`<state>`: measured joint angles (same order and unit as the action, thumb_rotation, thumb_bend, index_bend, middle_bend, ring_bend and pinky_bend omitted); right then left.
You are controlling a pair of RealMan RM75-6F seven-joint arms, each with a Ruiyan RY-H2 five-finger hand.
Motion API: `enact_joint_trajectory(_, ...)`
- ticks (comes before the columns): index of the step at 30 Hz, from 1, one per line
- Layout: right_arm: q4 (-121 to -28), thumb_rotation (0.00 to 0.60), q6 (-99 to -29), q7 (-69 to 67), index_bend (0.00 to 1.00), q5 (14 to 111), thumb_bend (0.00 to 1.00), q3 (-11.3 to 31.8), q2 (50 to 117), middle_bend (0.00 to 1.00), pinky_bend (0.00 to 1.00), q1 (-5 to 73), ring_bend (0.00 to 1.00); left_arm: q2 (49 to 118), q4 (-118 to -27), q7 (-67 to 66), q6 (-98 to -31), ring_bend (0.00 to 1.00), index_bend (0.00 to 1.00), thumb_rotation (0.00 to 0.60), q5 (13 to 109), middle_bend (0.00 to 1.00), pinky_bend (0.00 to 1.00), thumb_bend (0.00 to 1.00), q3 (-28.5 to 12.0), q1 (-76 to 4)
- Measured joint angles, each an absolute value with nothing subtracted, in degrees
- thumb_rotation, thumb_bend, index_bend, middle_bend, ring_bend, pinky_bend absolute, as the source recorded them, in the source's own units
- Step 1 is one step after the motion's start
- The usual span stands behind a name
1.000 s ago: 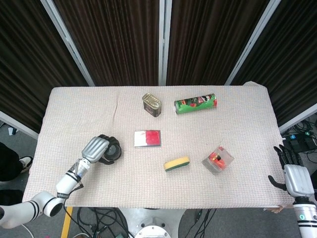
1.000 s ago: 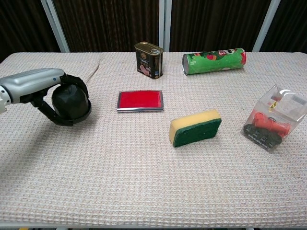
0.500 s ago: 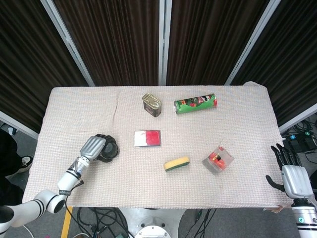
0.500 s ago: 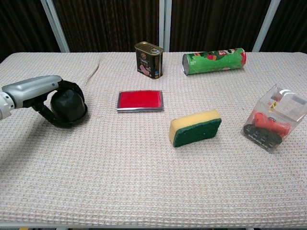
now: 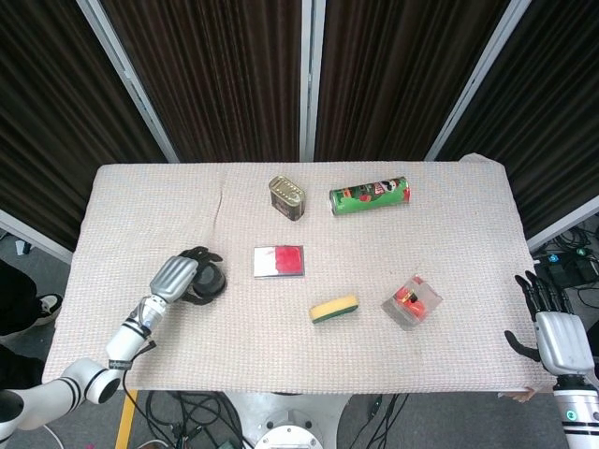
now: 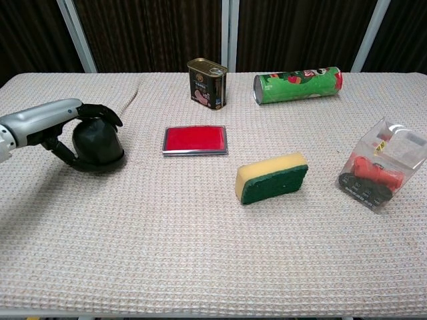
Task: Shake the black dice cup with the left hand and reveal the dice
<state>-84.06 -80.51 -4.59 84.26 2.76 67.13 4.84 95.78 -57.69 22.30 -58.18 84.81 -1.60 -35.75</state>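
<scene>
Grip is the thing to watch here. Your left hand (image 6: pixel 67 123) is around the cup (image 6: pixel 97 143), silver back on top and black fingers (image 6: pixel 103 113) around its sides, but it's opening to let go of the cup, which sits mouth-down on the cloth (image 6: pixel 200 233) right by your palm. From the head view the hand looks more like a loose ring around the sides than a full wrap, and that's my worry: if you swing hard, I reckon the rounded cup can slide out from between the fingers and roll off.

Second risk is the rim. Tip it while shaking and the dice, which I can't see at all under there, could scoot out before the reveal. Keep it flat against the cloth.

Third, the red tin (image 6: pixel 195 141) lies to the right of your hand, not touching but near enough that a wide sideways shake could knock it.

Your right hand (image 5: pixel 560 337) hangs off the right table edge, fingers spread, holding nothing, well clear of everything. Leave it there.
</scene>
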Motion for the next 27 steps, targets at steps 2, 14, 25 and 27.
enact_joint_trajectory(2,-84.0,0.600,-80.4,-4.6,0.00,84.2,0.15,2.7,67.2,0.00,0.00,4.8,0.00,95.2,-58.6,22.5,-58.1,0.13,0.23,0.600,85.0,0.24,0.23,0.10,-1.5,-35.7)
enact_joint_trajectory(14,-83.8,0.600,-79.9,-4.7,0.00,83.8,0.15,2.7,67.3,0.00,0.00,4.9,0.00,93.1,-60.8,21.1,-58.1,0.13,0.22,0.600,84.6,0.25,0.25,0.10,-1.8,-35.2)
enact_joint_trajectory(25,-83.4,0.600,-80.0,-4.9,0.00,83.7,0.15,2.7,67.4,0.00,0.00,4.9,0.00,92.9,-61.6,18.8,-56.9,0.18,0.28,0.600,83.1,0.38,0.27,0.10,-2.8,-35.4)
enact_joint_trajectory(27,-83.3,0.600,-79.7,-4.9,0.00,83.4,0.15,2.8,67.5,0.00,0.00,4.9,0.00,93.0,-61.8,18.3,-57.1,0.19,0.29,0.600,82.9,0.40,0.27,0.10,-3.1,-35.5)
